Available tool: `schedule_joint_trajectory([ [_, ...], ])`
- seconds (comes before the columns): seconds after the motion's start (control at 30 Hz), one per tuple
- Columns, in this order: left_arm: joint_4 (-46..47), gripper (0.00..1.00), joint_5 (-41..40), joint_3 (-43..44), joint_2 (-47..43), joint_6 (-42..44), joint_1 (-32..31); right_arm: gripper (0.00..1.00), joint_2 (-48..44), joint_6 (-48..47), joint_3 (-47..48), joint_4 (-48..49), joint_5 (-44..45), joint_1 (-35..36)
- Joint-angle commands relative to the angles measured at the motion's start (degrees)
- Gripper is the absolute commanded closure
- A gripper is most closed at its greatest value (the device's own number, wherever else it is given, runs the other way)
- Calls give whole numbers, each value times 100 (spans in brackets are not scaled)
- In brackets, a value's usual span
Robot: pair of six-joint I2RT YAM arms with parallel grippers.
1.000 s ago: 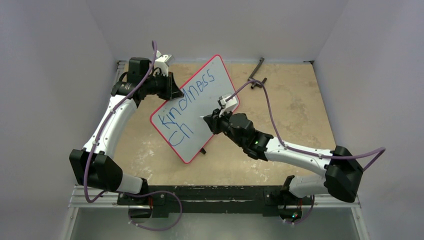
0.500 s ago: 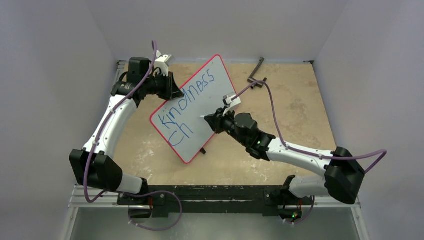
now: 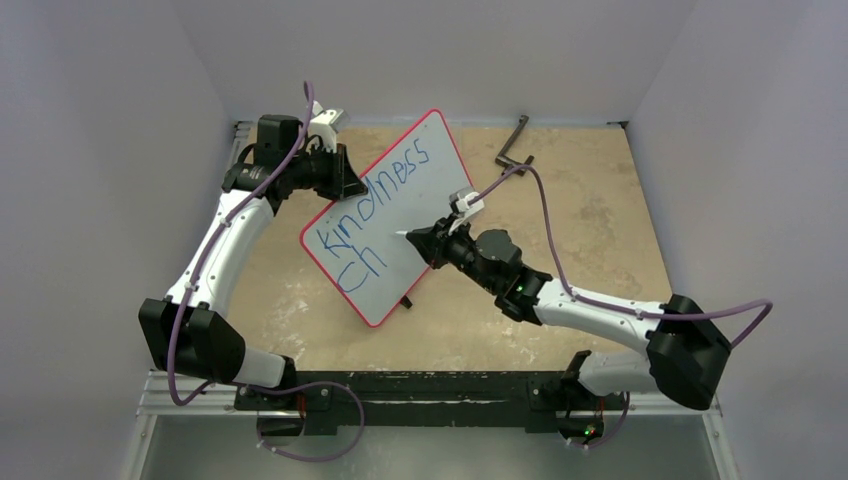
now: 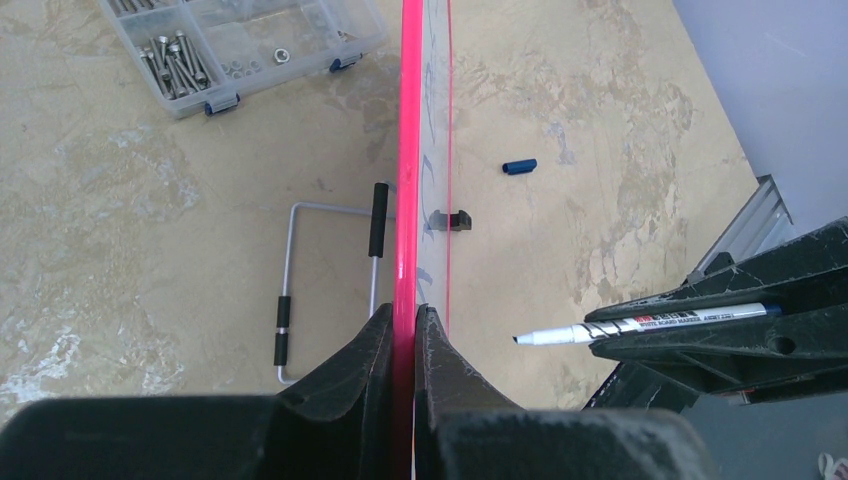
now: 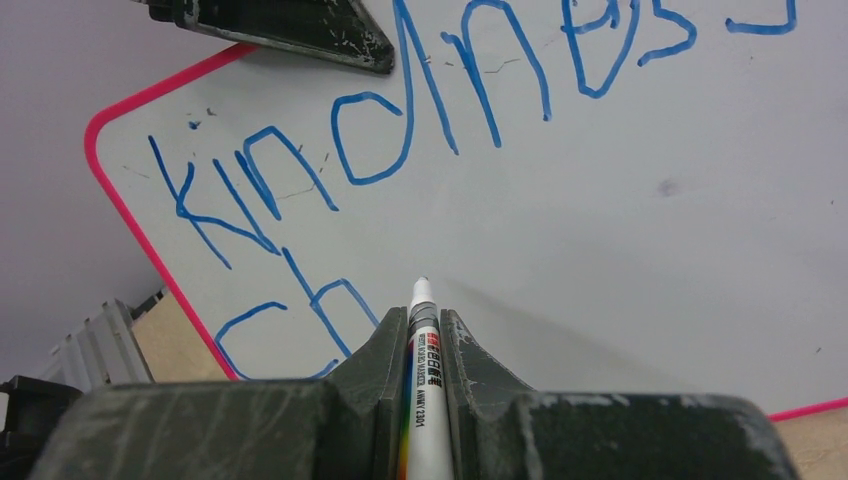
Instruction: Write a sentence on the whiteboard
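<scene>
Whiteboard (image 3: 400, 215) propped on its edge mid-table (image 3: 600, 200), long axis running near-left to far-right, written face toward the right arm. Left gripper (image 4: 403, 315) pinches the red rim. Sentence (image 5: 405, 110) reads "kindness", with "Ch" below. Right gripper (image 5: 424, 320) is clamped on a marker (image 4: 640, 325), tip aimed at the board face, just off it.

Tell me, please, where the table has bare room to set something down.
Widest bare patch: right side of the table, between the right arm, black bracket and wall. A smaller one lies between the whiteboard and the base rail. Crowded around the whiteboard, where both arms meet.
</scene>
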Motion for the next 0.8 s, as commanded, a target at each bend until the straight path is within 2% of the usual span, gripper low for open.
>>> schedule_joint_trajectory([
  [0.0,-251,100,-92,-49,-108,142,-82,100,124,-140,58,460,-217,-10],
  [0.77,-286,100,-135,-49,-117,164,-79,100,1254,-386,911,444,-597,-10],
])
